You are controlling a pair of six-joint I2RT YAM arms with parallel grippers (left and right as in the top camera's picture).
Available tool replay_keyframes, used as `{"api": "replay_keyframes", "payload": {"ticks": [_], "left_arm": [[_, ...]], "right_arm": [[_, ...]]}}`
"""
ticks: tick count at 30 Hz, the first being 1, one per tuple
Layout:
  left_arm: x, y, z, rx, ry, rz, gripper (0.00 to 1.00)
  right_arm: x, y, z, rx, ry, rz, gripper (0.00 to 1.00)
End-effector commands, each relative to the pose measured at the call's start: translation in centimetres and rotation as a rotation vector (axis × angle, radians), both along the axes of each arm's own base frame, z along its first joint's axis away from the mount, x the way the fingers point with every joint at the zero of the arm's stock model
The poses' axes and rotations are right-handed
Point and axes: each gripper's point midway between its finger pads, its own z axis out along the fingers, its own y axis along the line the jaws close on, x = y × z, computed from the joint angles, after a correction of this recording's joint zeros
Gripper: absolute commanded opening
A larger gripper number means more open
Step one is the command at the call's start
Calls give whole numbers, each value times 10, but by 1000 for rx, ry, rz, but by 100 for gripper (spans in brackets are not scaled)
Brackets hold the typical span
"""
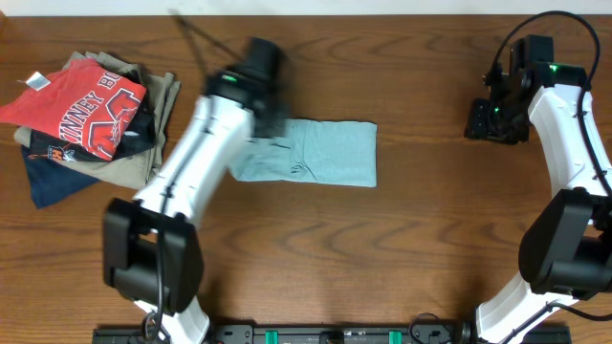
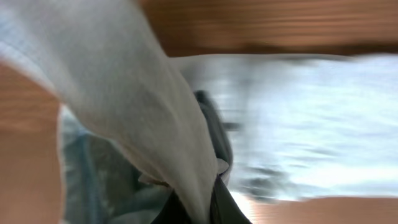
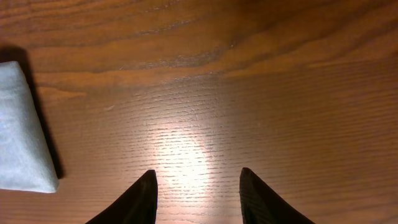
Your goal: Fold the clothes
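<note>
The clothes, a pale blue-grey T-shirt, lie folded into a long band in the middle of the wooden table. My left gripper hangs over the band's left end, blurred in the overhead view. In the left wrist view this gripper is shut on a fold of the T-shirt, which rises off the rest of the cloth. My right gripper stands open at the far right, apart from the shirt. Its dark fingers frame bare wood, with the T-shirt's edge at the left.
A pile of other garments sits at the far left: a red shirt with white lettering on top, a navy one and a khaki one beneath. The table's back edge runs along the top.
</note>
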Motion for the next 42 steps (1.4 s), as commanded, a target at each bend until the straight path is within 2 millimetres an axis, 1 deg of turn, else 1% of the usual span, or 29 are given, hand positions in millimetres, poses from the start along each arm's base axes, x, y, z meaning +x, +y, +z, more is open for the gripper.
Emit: {"api": "replay_keyframes", "payload": {"ticks": [1,3,5,8,10,18,22,23,24,26,27,28,30,32,34,36,37,39,42], "left_arm": [[-17,-69,2,-74,-15,-105,6],[-23,-94,2,-90,-36,-154,6],[-25,-113,2,-114,-58,-174,6],[-25,-132,5,-147,-90,-183,6],[-26,-138,6,-156,-97,-191,6],[-33,-148,6,-203,-69,-221,6],[-35,-153,0,-201,-62,-231,8],[-35,-156,-3,-201,-56,-236,10],[-37,-159,-5,-206,-50,-243,17],[-41,-167,-11,-230,-25,-262,55],[-44,-172,-12,-257,-9,-276,66],[-47,-177,-10,-287,2,-290,71],[-45,-187,-2,-353,-3,-312,73],[-36,-190,11,-406,-38,-319,73],[-23,-182,27,-436,-85,-300,73],[-7,-162,44,-449,-130,-255,73],[2,-148,51,-451,-148,-224,73],[16,-116,60,-448,-169,-156,73],[33,-67,61,-432,-167,-43,73]], "right_arm": [[0,-2,-1,0,7,-14,41],[-1,-2,-1,0,11,-14,41],[-4,-2,-1,1,20,-14,41],[-7,-1,-2,3,33,-13,41],[-7,-1,-2,3,34,-8,41],[-11,0,-2,5,50,-9,41],[-10,0,-2,5,47,-8,41],[-10,0,-2,5,47,-7,41],[-10,1,-2,10,46,-7,40],[-10,2,-2,15,46,-7,41],[-10,2,-2,15,46,-7,41],[-10,2,-2,15,45,-7,41],[-9,2,-2,15,42,-6,43],[-8,3,-2,15,39,-2,45],[-7,5,-2,27,33,1,47],[-4,15,0,77,15,45,49],[-3,25,2,125,0,91,51],[-1,52,10,257,-46,209,55],[-1,85,22,391,-99,346,57]]}}
